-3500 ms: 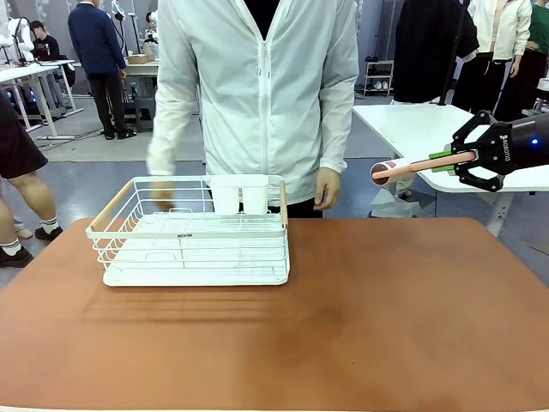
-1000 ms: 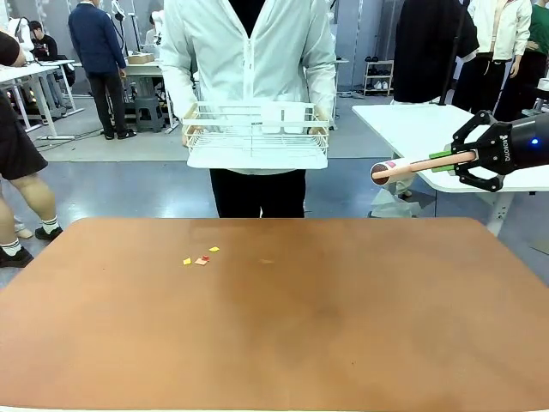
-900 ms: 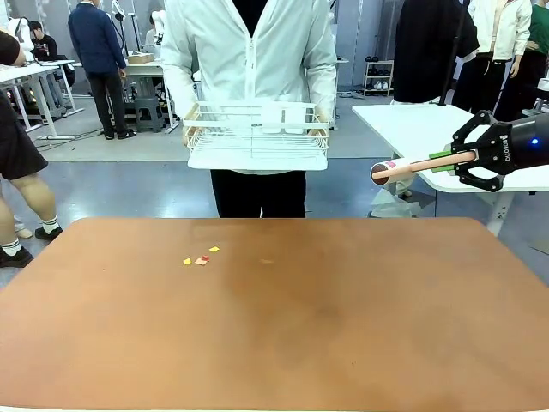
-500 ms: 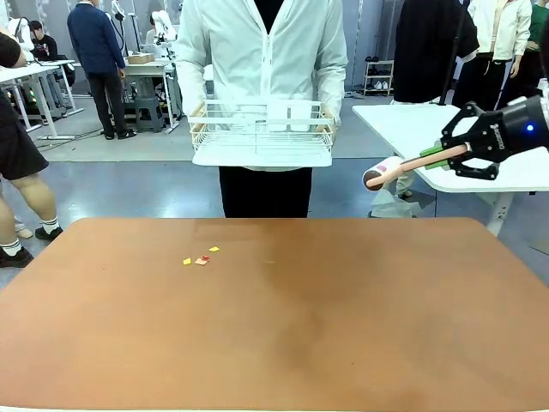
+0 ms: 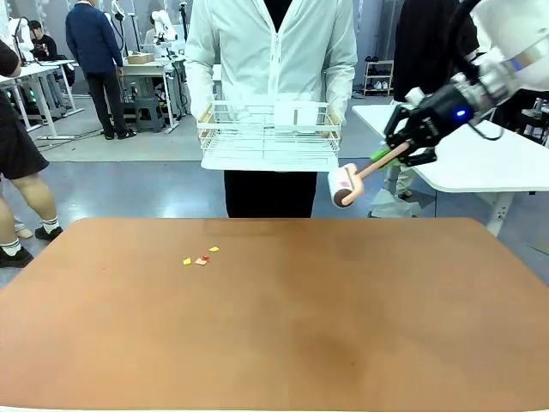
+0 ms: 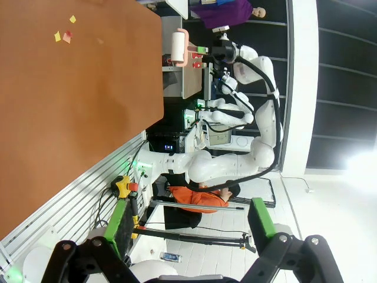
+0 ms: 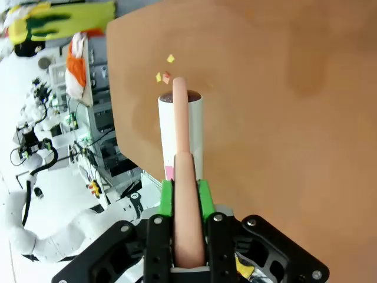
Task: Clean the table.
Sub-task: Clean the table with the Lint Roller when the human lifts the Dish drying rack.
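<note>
Several small yellow and red scraps lie where they lay half a second ago, at about ten o'clock on the table. The right gripper has swung in from the three o'clock side. It is clamped on the pink handle of a lint roller, whose white head now hangs lower, in the air just past the far edge at about one o'clock. The person at twelve o'clock holds the white wire rack at waist height, shifted slightly toward the roller. The rack stood on the table a few seconds ago.

In the left wrist view, the left gripper has its jaws wide apart and nothing between them.

The table's matte reddish-brown top spreads across the near side of the front view, bare apart from the scraps. Beyond it are grey floor, a white-topped table at two o'clock, and people standing at benches around ten o'clock.
</note>
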Robot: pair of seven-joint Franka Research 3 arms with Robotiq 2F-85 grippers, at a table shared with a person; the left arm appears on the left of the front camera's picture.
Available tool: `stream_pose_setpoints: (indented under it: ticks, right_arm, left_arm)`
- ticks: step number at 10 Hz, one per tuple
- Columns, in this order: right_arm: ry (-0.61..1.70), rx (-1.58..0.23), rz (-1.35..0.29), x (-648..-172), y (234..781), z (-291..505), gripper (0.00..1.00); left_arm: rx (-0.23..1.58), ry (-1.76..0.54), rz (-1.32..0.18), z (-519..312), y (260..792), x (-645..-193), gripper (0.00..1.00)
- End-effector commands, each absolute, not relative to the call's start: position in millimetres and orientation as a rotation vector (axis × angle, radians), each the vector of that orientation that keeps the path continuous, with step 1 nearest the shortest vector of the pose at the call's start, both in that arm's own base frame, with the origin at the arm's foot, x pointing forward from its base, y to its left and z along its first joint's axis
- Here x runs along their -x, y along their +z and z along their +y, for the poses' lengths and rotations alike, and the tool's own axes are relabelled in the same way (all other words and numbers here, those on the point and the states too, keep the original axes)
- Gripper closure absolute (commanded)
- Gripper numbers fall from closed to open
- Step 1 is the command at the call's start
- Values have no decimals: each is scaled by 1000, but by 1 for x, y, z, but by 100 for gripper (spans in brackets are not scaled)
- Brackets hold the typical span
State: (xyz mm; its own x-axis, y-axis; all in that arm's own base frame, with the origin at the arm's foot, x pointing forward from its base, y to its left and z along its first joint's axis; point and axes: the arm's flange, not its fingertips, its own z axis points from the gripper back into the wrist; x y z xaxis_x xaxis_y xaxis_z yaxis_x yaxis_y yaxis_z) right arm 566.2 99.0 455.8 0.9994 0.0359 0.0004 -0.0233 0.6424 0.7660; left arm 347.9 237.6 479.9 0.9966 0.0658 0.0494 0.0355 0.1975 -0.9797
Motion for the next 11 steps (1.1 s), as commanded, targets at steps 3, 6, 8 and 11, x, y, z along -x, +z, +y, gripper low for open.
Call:
stream_pose_setpoints:
  ticks: [3,6,8,11]
  right_arm:
    - [-1,-937,-29,-565,455,110,79]
    - [56,-916,16,-576,448,114,79]
    - [56,-916,16,-576,448,114,79]
    - [49,-910,12,-590,427,131,79]
  left_arm:
    - [1380,19,-92,239,482,-344,0]
    - [1380,19,-92,239,482,-344,0]
    - [1380,19,-92,239,482,-344,0]
    - [1380,19,-92,239,482,-344,0]
